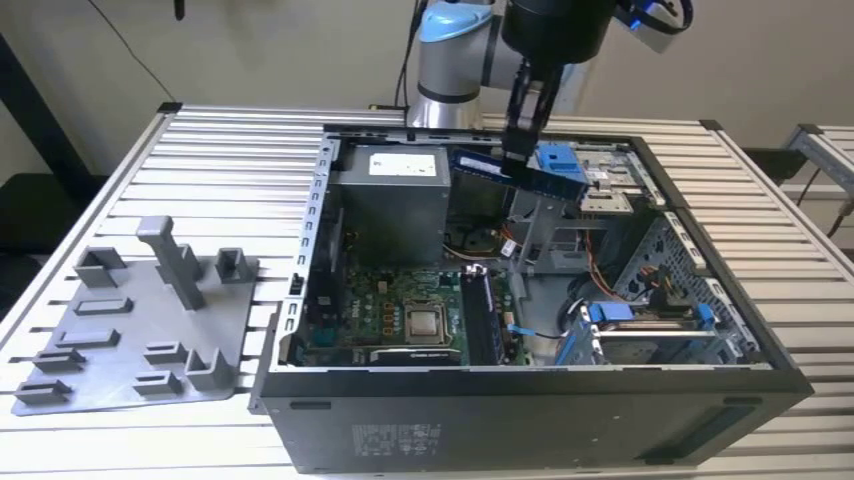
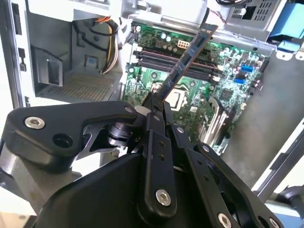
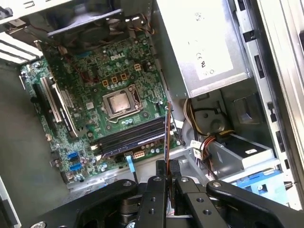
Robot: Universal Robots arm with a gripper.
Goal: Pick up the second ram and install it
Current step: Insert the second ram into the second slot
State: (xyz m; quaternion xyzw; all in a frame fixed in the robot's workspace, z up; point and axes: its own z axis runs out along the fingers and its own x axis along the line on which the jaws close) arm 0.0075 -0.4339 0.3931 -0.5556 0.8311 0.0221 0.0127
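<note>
Gripper [image 1: 513, 152] jaws clamp the second ram [image 1: 547, 180] above the case [image 1: 534, 400]; memory slots [image 1: 481, 315] lie toward six o'clock; best kept parallel to them, level.

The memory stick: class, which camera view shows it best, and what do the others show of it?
The exterior view: the memory stick shows its long flat side, held by the gripper above the computer case. The second wrist view shows the stick slanting away; the first wrist view, its thin edge.
</note>
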